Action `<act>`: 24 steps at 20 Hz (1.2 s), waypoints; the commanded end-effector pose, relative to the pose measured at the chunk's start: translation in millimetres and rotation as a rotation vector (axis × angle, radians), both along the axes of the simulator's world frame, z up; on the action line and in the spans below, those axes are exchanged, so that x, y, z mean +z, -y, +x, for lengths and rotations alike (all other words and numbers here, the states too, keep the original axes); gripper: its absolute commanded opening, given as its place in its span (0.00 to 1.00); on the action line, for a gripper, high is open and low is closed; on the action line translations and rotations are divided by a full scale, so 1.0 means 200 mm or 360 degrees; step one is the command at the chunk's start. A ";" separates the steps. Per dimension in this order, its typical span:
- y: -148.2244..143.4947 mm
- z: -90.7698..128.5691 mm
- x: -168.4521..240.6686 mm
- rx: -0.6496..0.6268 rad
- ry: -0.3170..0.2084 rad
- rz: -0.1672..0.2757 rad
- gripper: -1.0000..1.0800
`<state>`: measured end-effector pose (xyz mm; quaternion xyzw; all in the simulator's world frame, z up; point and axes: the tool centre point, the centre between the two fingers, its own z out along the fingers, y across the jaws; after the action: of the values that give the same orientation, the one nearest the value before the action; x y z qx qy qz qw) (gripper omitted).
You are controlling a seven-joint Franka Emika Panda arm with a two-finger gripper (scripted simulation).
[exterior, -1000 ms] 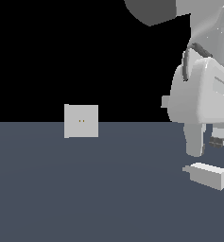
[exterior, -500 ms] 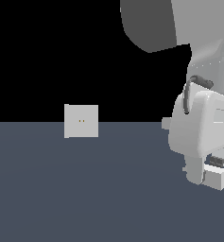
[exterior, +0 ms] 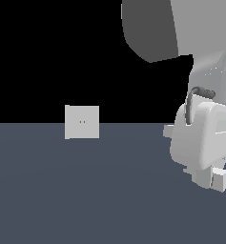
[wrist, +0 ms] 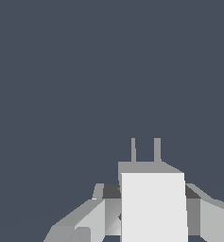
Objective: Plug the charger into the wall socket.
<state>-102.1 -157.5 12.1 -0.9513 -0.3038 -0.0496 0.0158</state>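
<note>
- A flat dark blue-grey floor [exterior: 86,190] fills the lower half of the exterior view; behind it the background is plain black.
- The wall socket [exterior: 82,122] stands upright at left of centre, right where floor meets black, its two tiny yellowish holes facing the camera.
- The gripper [exterior: 207,178] is low at the right edge, well apart from the socket.
- The wrist view shows the charger [wrist: 153,205] between the fingers [wrist: 82,222], which sit against both its sides, clamped on it.
- Its long axis runs away from the wrist camera, two prongs leading over bare floor.
</note>
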 end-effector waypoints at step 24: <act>-0.30 0.06 0.10 -0.0177 0.0002 0.0002 0.00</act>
<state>-92.8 -106.4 29.3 -0.9647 -0.2582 -0.0507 0.0137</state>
